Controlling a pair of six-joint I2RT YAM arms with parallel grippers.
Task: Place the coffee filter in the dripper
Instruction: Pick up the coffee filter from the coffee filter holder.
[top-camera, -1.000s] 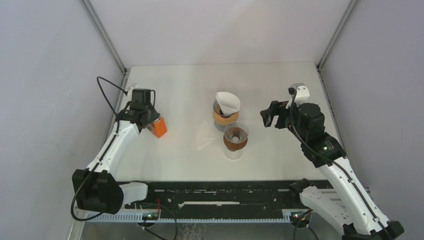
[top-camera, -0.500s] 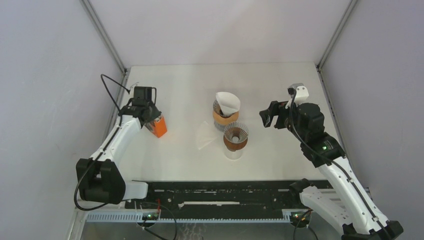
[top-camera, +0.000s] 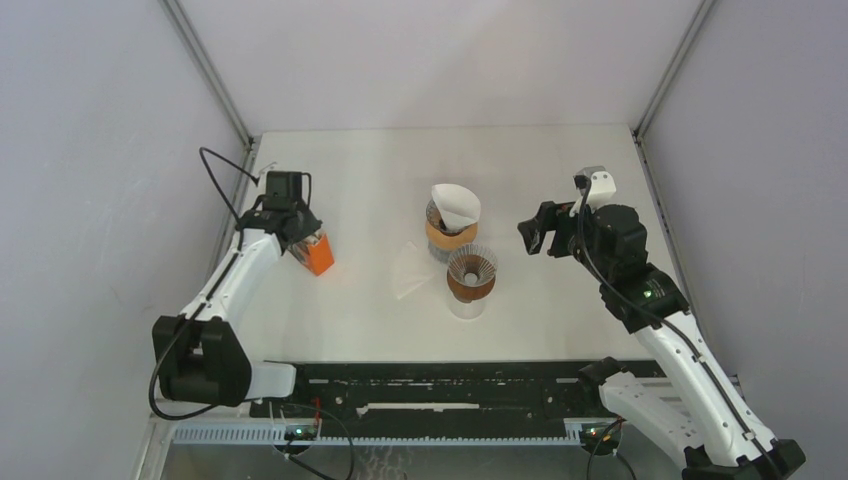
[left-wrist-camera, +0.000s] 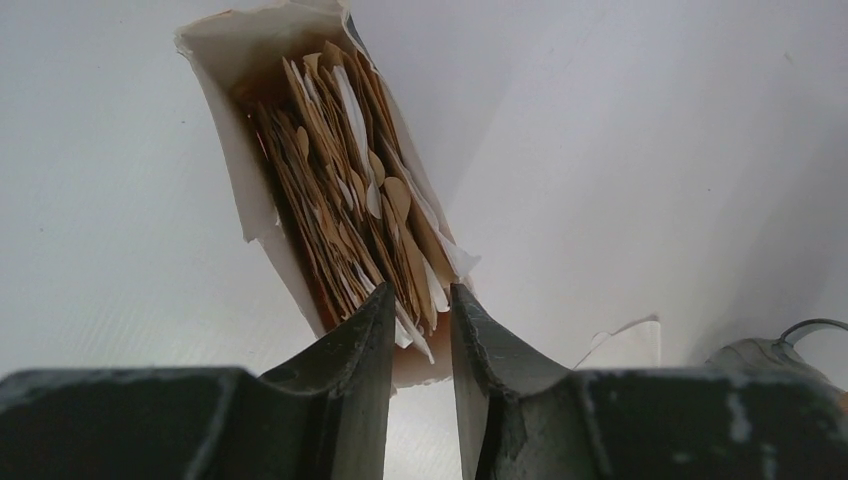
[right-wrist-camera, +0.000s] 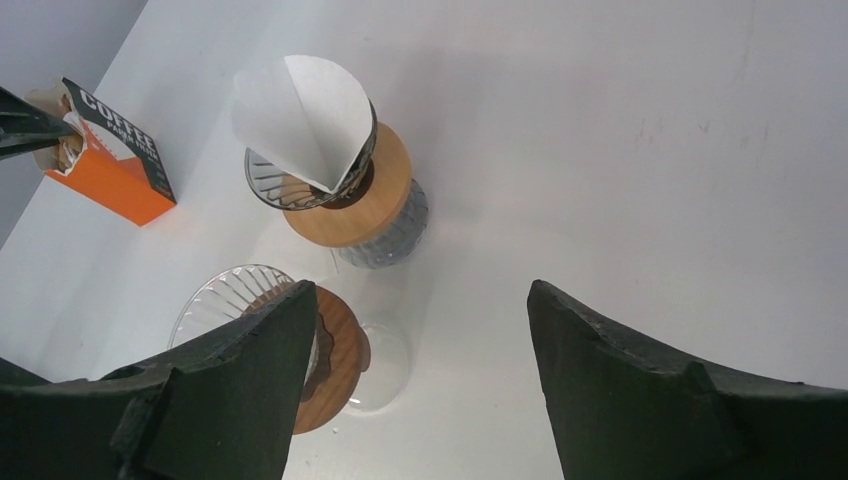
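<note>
Left gripper (left-wrist-camera: 421, 300) straddles the coffee filters (left-wrist-camera: 345, 190) packed in their box (left-wrist-camera: 228, 130).

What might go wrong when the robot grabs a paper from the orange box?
The left tool sits at a tightly packed stack of filters, so several may come out together or tear. Nothing braces the orange box, so it may tip or slide. What looks like a loose filter already lies beside the empty dripper; another might miss too.
</note>
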